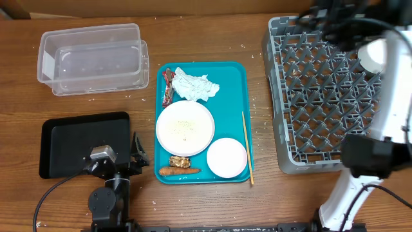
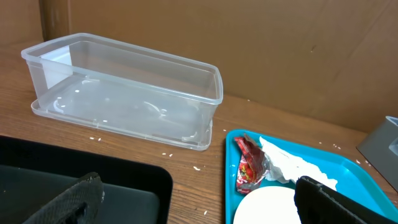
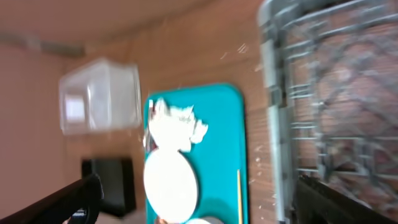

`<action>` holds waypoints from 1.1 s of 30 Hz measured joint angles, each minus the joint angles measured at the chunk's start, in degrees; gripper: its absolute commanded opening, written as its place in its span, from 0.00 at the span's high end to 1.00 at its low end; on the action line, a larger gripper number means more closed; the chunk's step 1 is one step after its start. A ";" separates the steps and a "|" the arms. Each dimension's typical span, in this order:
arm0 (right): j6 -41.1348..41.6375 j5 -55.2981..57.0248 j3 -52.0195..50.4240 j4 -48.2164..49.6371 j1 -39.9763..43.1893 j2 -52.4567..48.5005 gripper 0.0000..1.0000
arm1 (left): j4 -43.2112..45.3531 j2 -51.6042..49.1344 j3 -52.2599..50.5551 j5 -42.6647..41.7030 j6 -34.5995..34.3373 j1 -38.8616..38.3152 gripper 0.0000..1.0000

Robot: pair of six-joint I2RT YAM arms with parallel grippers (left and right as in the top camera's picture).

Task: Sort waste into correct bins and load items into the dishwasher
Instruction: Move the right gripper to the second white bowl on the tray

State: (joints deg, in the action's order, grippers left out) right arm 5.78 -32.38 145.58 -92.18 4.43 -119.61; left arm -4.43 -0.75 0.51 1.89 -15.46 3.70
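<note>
On the teal tray lie a crumpled white napkin [image 1: 195, 87], a red-and-white wrapper [image 1: 168, 86], a white plate [image 1: 185, 127] with rice grains, a white bowl [image 1: 226, 157], a wooden stick [image 1: 247, 148], a brown food piece [image 1: 179, 160] and an orange carrot stick [image 1: 179, 171]. My left gripper [image 1: 138, 156] is open and empty, low between the black tray [image 1: 84, 143] and the teal tray. In the left wrist view [image 2: 205, 211] it faces the clear tub [image 2: 124, 81], wrapper [image 2: 249, 168] and napkin [image 2: 292, 165]. My right gripper [image 1: 338, 19] is open and empty, blurred, high above the grey dish rack [image 1: 322, 96]. A white round shape [image 1: 372, 55] at the rack's right may be the cup.
The teal tray [image 1: 232, 90] sits mid-table between the bins and the rack. The clear tub [image 1: 90, 58] stands at the back left. White crumbs dot the wood. The right wrist view is blurred, with the open right gripper [image 3: 199, 205] over the rack [image 3: 336, 93].
</note>
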 measured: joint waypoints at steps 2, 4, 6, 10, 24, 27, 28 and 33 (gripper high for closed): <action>-0.94 1.86 -1.44 1.22 -4.28 -0.83 0.00 | 0.00 0.00 0.00 -0.02 -0.02 0.00 0.00; -1.42 3.41 -3.17 2.23 -8.04 -1.16 0.00 | 0.00 0.00 0.00 -0.02 0.00 0.00 0.00; -1.75 4.48 -4.98 3.45 -11.63 -1.20 0.00 | 0.00 0.00 0.00 0.00 0.00 0.00 0.00; -2.25 5.42 -9.29 7.32 -19.43 -1.20 0.00 | 0.00 0.00 0.00 0.00 -0.02 0.00 0.00; -2.62 8.87 -23.41 12.37 -35.28 -1.22 0.00 | 0.00 0.00 0.00 -0.02 0.00 0.02 0.00; -2.62 9.22 -23.41 13.75 -35.67 -1.22 0.00 | 0.00 0.00 0.00 0.00 0.00 0.00 0.00; -2.62 9.27 -23.41 13.75 -35.69 -1.22 0.00 | 0.00 0.00 0.00 -0.02 0.00 0.00 0.00; -2.36 9.46 -23.45 10.64 -35.69 -1.22 0.00 | 0.00 0.00 0.00 -0.02 -0.02 0.00 0.00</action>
State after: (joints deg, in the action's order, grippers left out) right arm 3.42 -22.92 122.13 -81.54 -31.27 -120.84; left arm -4.43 -0.75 0.51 1.87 -15.49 3.70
